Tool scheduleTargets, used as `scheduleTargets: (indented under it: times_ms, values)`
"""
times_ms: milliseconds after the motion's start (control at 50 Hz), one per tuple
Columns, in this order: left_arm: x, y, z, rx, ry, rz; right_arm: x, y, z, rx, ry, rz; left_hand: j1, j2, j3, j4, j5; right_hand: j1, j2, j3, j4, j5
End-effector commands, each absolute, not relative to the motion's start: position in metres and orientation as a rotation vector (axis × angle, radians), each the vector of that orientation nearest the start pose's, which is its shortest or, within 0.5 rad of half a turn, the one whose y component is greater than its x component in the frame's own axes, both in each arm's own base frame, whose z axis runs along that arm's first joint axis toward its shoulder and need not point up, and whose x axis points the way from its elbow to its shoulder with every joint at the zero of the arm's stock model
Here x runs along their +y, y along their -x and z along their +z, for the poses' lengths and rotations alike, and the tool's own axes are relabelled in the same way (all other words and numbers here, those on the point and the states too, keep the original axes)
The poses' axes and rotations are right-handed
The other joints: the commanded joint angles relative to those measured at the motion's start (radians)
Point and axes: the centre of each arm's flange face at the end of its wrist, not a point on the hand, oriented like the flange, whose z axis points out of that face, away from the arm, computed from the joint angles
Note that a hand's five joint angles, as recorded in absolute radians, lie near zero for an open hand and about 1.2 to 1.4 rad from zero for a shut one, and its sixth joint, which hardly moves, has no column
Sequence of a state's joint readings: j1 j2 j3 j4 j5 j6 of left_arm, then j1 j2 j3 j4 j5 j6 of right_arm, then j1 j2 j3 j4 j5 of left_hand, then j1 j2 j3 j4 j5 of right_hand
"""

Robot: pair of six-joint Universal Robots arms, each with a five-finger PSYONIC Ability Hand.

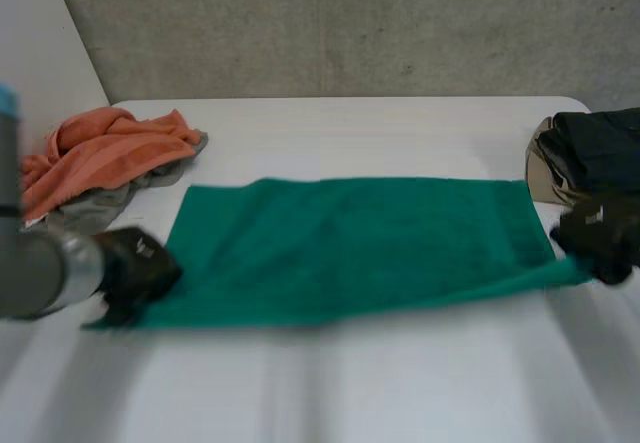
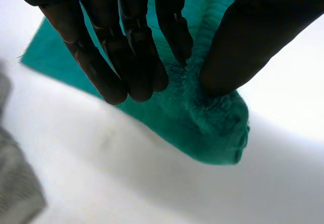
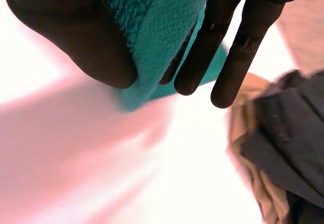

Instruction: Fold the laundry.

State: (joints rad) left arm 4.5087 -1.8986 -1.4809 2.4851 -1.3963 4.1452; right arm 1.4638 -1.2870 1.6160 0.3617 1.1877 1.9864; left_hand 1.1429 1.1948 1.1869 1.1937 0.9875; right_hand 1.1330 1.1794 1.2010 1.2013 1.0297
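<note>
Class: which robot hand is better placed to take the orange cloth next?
Left: the orange cloth lies near the left robot hand; the right robot hand holds the green towel at the opposite end.

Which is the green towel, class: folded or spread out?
Spread out: the green towel lies flat and wide; left hand and right hand pinch its near corners.

Bright, even light, seemingly from overhead, washes the white table (image 3: 192, 183) out to glare.
</note>
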Motion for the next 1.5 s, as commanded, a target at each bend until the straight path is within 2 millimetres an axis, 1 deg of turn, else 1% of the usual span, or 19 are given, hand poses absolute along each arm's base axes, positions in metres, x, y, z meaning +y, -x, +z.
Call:
scheduleTargets:
  times_ms: [20, 140, 300, 380, 400, 440, 480, 520, 580, 640, 760, 840, 980, 1080, 1120, 1240, 1300, 1420, 1500]
  values:
    - [-0.22, 0.178, 0.215, 2.217, -1.817, -1.007, -0.264, -0.132, 0.192, 2.347, 2.021, -1.247, 0.253, 0.201, 0.209, 0.203, 0.234, 0.263, 0.217, 0.195, 0.195, 0.192]
    - [-0.252, 0.184, 0.216, 2.232, -1.705, -1.115, -0.277, -0.149, 0.195, 2.354, 1.883, -1.344, 0.253, 0.201, 0.209, 0.203, 0.234, 0.263, 0.217, 0.195, 0.195, 0.192]
    - [-0.335, 0.216, 0.24, 2.178, -1.435, -1.407, -0.339, -0.178, 0.222, 2.328, 1.554, -1.746, 0.253, 0.201, 0.209, 0.203, 0.234, 0.263, 0.217, 0.195, 0.195, 0.192]
    - [-0.376, 0.232, 0.289, 2.042, -1.212, -1.703, -0.389, -0.185, 0.273, 2.235, 1.159, -2.175, 0.253, 0.201, 0.209, 0.203, 0.234, 0.263, 0.217, 0.195, 0.195, 0.192]
    - [-0.387, 0.237, 0.314, 1.972, -1.111, -1.846, -0.407, -0.184, 0.298, 2.142, 0.965, -2.36, 0.253, 0.201, 0.209, 0.203, 0.234, 0.263, 0.217, 0.195, 0.195, 0.192]
    - [-0.394, 0.24, 0.342, 1.886, -0.993, -2.003, -0.42, -0.18, 0.324, 2.011, 0.766, -2.535, 0.253, 0.201, 0.209, 0.203, 0.234, 0.263, 0.217, 0.195, 0.195, 0.192]
    - [-0.403, 0.238, 0.384, 1.719, -0.791, -2.237, -0.429, -0.173, 0.356, 1.802, 0.493, -2.7, 0.253, 0.201, 0.209, 0.203, 0.234, 0.263, 0.217, 0.195, 0.195, 0.192]
    - [-0.405, 0.234, 0.408, 1.613, -0.653, -2.359, -0.429, -0.171, 0.376, 1.643, 0.362, -2.772, 0.253, 0.201, 0.209, 0.203, 0.234, 0.263, 0.217, 0.195, 0.195, 0.192]
    - [-0.41, 0.228, 0.429, 1.494, -0.467, -2.495, -0.426, -0.172, 0.398, 1.376, 0.239, -2.832, 0.253, 0.201, 0.209, 0.203, 0.234, 0.263, 0.217, 0.195, 0.195, 0.192]
    - [-0.413, 0.226, 0.434, 1.443, -0.4, -2.546, -0.423, -0.172, 0.402, 1.277, 0.24, -2.868, 0.253, 0.201, 0.209, 0.203, 0.234, 0.263, 0.217, 0.195, 0.195, 0.192]
    - [-0.416, 0.231, 0.408, 1.546, -0.485, -2.539, -0.426, -0.18, 0.381, 1.361, 0.328, -2.818, 0.253, 0.201, 0.209, 0.203, 0.234, 0.263, 0.217, 0.195, 0.195, 0.192]
    - [-0.419, 0.233, 0.381, 1.639, -0.536, -2.508, -0.431, -0.187, 0.352, 1.511, 0.42, -2.724, 0.253, 0.201, 0.209, 0.203, 0.234, 0.263, 0.217, 0.195, 0.195, 0.192]
    - [-0.422, 0.232, 0.319, 1.838, -0.605, -2.357, -0.43, -0.203, 0.275, 1.836, 0.65, -2.467, 0.253, 0.201, 0.209, 0.203, 0.234, 0.263, 0.217, 0.195, 0.195, 0.192]
    - [-0.412, 0.228, 0.256, 2.048, -0.716, -2.115, -0.417, -0.201, 0.215, 2.063, 0.812, -2.258, 0.253, 0.201, 0.209, 0.203, 0.234, 0.263, 0.217, 0.195, 0.195, 0.192]
    - [-0.406, 0.226, 0.24, 2.097, -0.759, -2.029, -0.411, -0.2, 0.202, 2.108, 0.855, -2.205, 0.253, 0.201, 0.209, 0.203, 0.234, 0.263, 0.217, 0.195, 0.195, 0.192]
    - [-0.363, 0.216, 0.205, 2.237, -0.952, -1.713, -0.378, -0.192, 0.175, 2.281, 1.027, -1.965, 0.253, 0.201, 0.209, 0.203, 0.234, 0.263, 0.217, 0.195, 0.195, 0.192]
    - [-0.341, 0.211, 0.201, 2.272, -1.021, -1.599, -0.361, -0.184, 0.18, 2.35, 1.12, -1.879, 0.253, 0.201, 0.209, 0.203, 0.234, 0.263, 0.217, 0.195, 0.195, 0.192]
    - [-0.274, 0.194, 0.189, 2.347, -1.299, -1.174, -0.307, -0.154, 0.189, 2.523, 1.5, -1.544, 0.253, 0.201, 0.209, 0.203, 0.234, 0.263, 0.217, 0.195, 0.195, 0.192]
    - [-0.234, 0.183, 0.185, 2.353, -1.502, -0.902, -0.279, -0.139, 0.188, 2.504, 1.838, -1.309, 0.253, 0.201, 0.209, 0.203, 0.234, 0.263, 0.217, 0.195, 0.195, 0.192]
